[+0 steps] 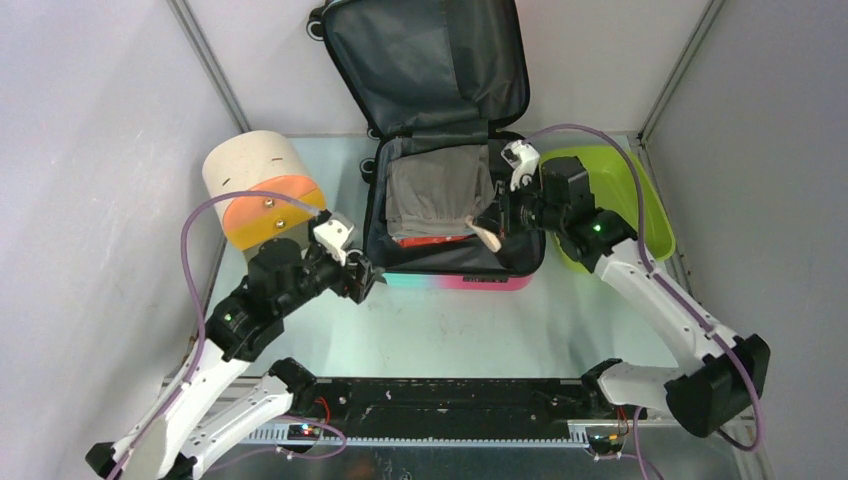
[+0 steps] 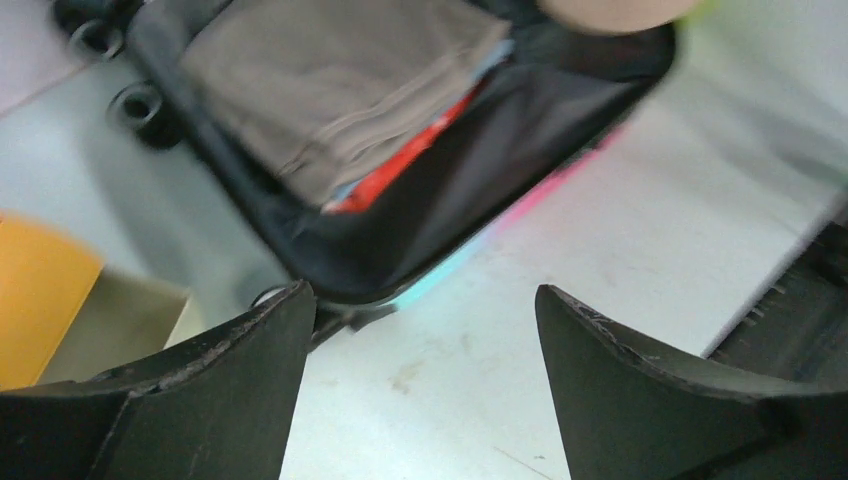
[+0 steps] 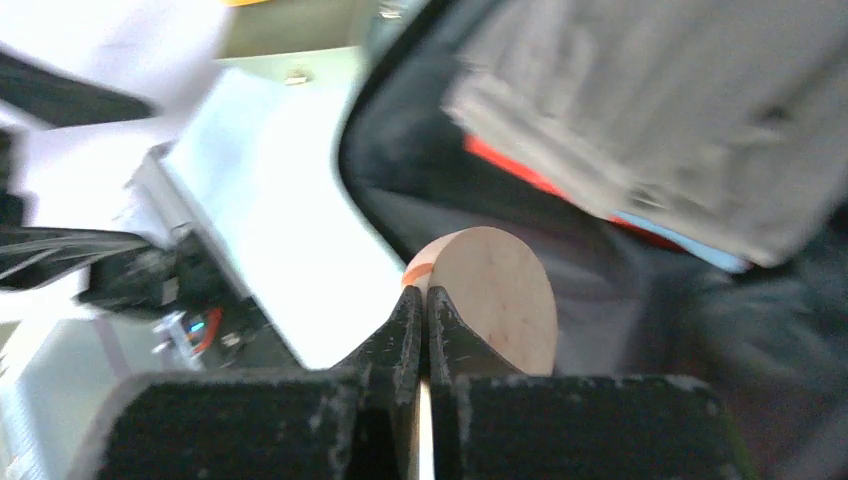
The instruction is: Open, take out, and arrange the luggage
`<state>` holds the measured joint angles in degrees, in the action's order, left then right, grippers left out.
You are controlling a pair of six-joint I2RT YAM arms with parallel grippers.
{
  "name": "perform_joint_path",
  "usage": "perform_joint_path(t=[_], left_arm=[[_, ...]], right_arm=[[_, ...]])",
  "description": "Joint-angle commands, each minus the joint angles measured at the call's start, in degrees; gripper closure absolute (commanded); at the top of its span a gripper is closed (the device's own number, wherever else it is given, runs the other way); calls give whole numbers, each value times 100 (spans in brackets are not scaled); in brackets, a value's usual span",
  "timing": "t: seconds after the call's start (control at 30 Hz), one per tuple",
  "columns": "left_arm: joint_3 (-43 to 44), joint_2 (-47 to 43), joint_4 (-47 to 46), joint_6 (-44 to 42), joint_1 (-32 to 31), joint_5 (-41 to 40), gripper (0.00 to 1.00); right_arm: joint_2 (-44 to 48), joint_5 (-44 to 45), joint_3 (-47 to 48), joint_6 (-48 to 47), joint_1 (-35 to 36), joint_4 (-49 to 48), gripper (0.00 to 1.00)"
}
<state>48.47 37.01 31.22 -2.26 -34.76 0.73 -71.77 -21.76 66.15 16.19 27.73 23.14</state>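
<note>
luggage open on the counter, clothes inside

nearest me, my left fingers (image 2: 250, 360) are spread wide and empty, just beside the front left corner of the luggage (image 1: 430, 125). it lies open mid-counter (image 1: 450, 330), lid up against the back wall. folded grey cloth (image 1: 435, 190) lies inside over something red (image 1: 430, 241). my right fingers (image 3: 405, 340) are pressed together over its right side, a tan round piece (image 3: 495, 295) at their tips; whether they pinch it i can't tell.
</note>
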Motion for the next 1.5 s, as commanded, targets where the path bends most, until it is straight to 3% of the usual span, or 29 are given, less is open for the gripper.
perform_joint_path(t=[0.0,0.17,0.27,0.37,0.57,0.7,0.93,1.0,1.07,1.2,1.3,1.33,1.37,1.47], left_arm=[[34,-377,-757,-826,-21,2411,13],[-49,-457,-1068,-1205,-22,3604,16],[-3,-330,-797,-1626,-59,4240,24],[-8,-260,-701,-1885,-180,4744,23],[-10,-189,-499,-2133,-474,4775,20],[-119,-211,-516,-2035,-579,4934,24],[-291,-349,-532,-2017,-623,4554,62],[-356,-419,-657,-1970,-628,4291,77],[-397,-483,-712,-1929,-628,3962,83],[-543,-682,-752,-1710,-624,2998,82],[-664,-888,-771,-1553,-625,1876,84],[-694,-919,-700,-1556,-627,1310,85],[-705,-984,-659,-1606,-628,1014,86],[-828,-1173,-646,-1855,-622,-746,87]], right_arm=[[424,-1422,31,386,578,-601,100],[493,-1799,38,380,1376,-607,100],[530,-1598,34,342,1933,-647,100],[553,-1291,32,345,2304,-708,100],[462,-991,34,347,2961,-962,100],[447,-738,30,451,3099,-1191,100],[406,-572,38,514,3188,-1301,100],[399,-514,35,501,3200,-1231,95],[432,-323,35,504,3203,-1093,83],[689,384,34,613,3174,-756,59],[1196,1205,-147,755,3131,-674,30],[1469,1334,-298,790,3110,-703,25],[1612,1418,-380,818,3053,-830,8],[2202,1339,-658,726,2973,-993,1]])
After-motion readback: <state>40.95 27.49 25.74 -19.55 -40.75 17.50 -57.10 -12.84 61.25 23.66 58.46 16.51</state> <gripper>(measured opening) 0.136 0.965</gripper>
